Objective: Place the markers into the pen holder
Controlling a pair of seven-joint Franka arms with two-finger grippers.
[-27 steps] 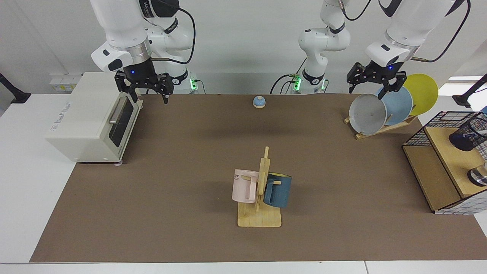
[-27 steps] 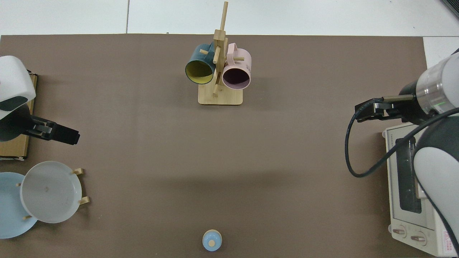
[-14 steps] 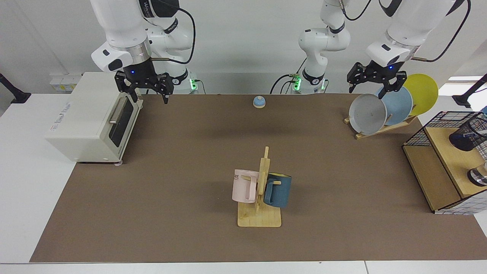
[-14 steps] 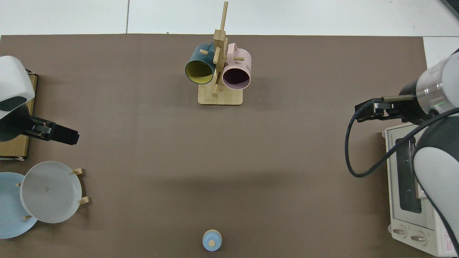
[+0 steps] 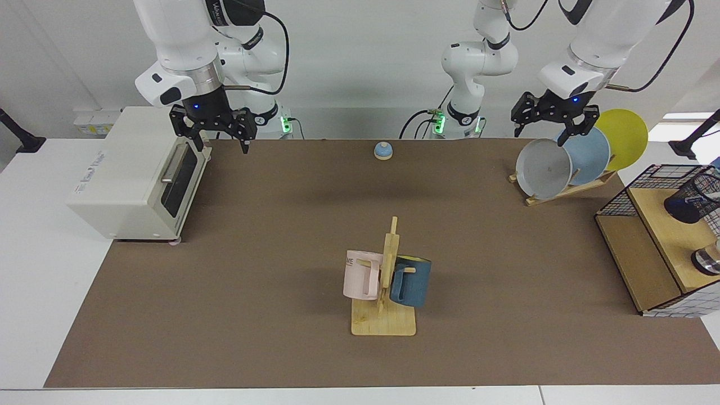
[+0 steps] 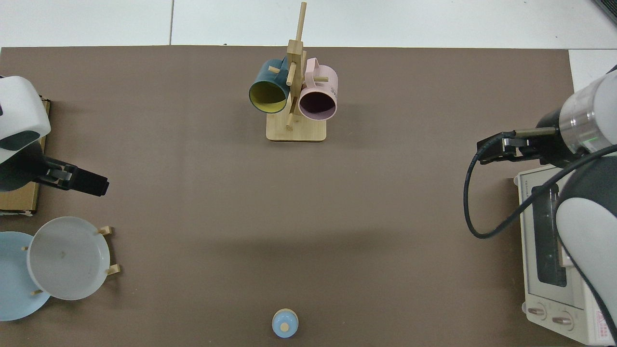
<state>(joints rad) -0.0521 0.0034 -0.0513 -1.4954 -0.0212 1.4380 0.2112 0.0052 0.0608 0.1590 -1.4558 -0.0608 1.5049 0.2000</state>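
Observation:
The pen holder (image 5: 693,198), a small black wire-mesh cup, lies tilted on the wooden shelf of the rack at the far right edge of the facing view. It is out of the top view. No marker shows in either view. My left gripper (image 5: 540,135) hangs open and empty above the grey plate, well away from the pen holder. My right gripper (image 5: 222,147) hangs open and empty by the toaster oven's top front corner. In the top view the left hand (image 6: 84,182) is at the left edge and the right hand (image 6: 501,148) at the right.
A white toaster oven (image 5: 132,174) stands at the left. A wooden mug tree (image 5: 385,315) holds a pink and a blue mug mid-table. Grey, blue and yellow plates lean in a plate rack (image 5: 562,191). A blue bell (image 5: 383,150) sits at the back. A shiny metal object (image 5: 707,261) sits on the wire rack (image 5: 619,199).
My left gripper has not moved. The right arm has not moved.

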